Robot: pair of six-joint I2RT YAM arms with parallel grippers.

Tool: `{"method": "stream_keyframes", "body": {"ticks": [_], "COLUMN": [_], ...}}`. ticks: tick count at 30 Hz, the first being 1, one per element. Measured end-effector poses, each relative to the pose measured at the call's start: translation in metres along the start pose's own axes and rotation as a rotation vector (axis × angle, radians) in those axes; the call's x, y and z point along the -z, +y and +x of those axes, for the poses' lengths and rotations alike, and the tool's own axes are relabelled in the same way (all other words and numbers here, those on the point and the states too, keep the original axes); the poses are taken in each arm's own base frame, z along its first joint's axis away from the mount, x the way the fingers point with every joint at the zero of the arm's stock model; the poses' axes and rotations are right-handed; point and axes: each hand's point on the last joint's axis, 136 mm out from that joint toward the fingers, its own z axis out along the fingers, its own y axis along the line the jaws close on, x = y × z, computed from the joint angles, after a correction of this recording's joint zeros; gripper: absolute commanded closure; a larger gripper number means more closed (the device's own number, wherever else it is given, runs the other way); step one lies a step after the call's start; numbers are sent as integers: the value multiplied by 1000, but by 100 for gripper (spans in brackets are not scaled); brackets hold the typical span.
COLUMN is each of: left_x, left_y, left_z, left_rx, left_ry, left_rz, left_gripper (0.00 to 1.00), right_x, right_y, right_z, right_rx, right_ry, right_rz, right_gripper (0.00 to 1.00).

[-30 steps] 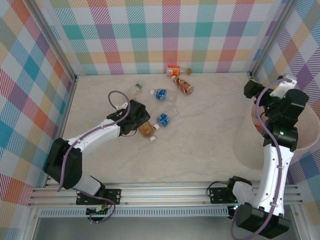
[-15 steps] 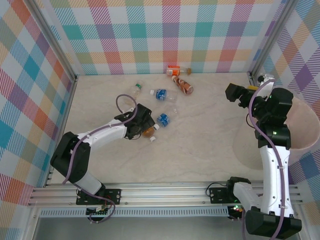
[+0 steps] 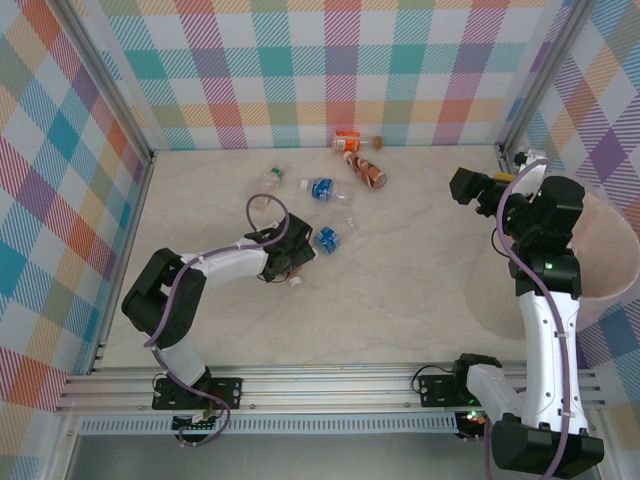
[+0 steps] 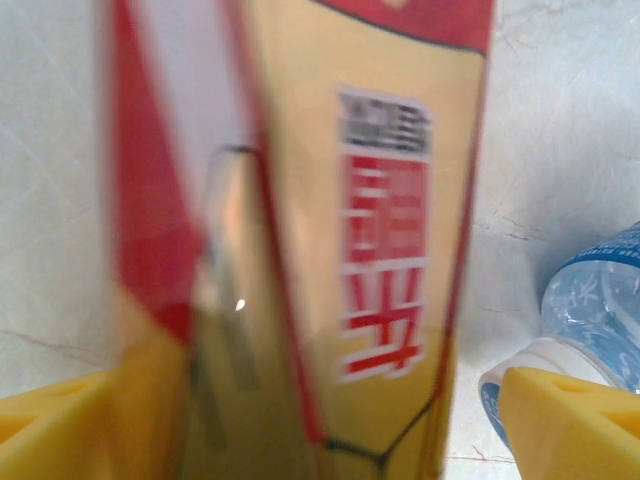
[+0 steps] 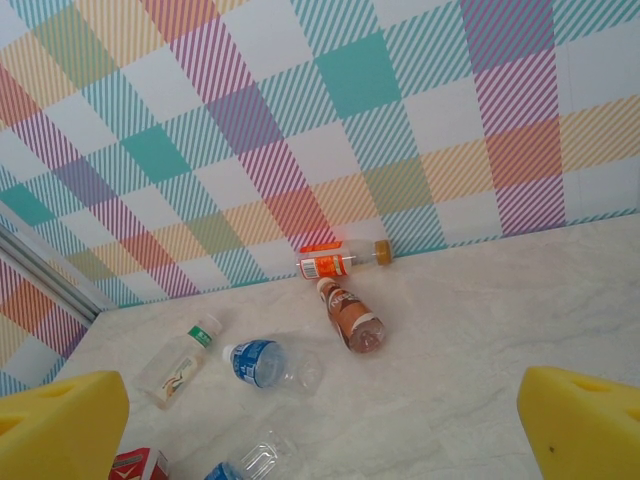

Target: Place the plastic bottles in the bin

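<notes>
Top external view: the left gripper (image 3: 297,256), well left of the bin (image 3: 612,255), straddles a red-and-yellow bottle (image 4: 380,250); I cannot tell whether it pinches it. The right gripper (image 3: 462,186), just left of the bin, gapes wide. Other bottles (image 3: 320,187) lie well left of the bin.

Lighting is bright, even and diffuse; shadows are faint. In the left wrist view the bottle label (image 4: 385,250) is blurred at close range. The tabletop (image 4: 565,150) at 3 o'clock is sharper.
</notes>
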Motion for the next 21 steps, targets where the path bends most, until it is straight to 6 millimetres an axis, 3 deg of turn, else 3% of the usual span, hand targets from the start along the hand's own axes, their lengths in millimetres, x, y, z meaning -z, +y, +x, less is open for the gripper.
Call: {"method": "stream_keyframes", "body": {"ticks": [12,15,21], "left_x": [-12,-14,-10], "left_y": [0,3,5], "left_z": [4,6,6], "left_rx": [-81,-91,-119], "left_ry": [-6,-9,-30], "left_rz": [22,24,83], "left_gripper": [25,26,37], "right_x": [-5,-11,-33], "right_y": [9,22,59], "right_z": [7,15,52], "right_rx": [-13,-36,-60], "right_ry": [30,63,200], "right_rz": [-38,-96,-238], "right_gripper": [0,0,0]}}
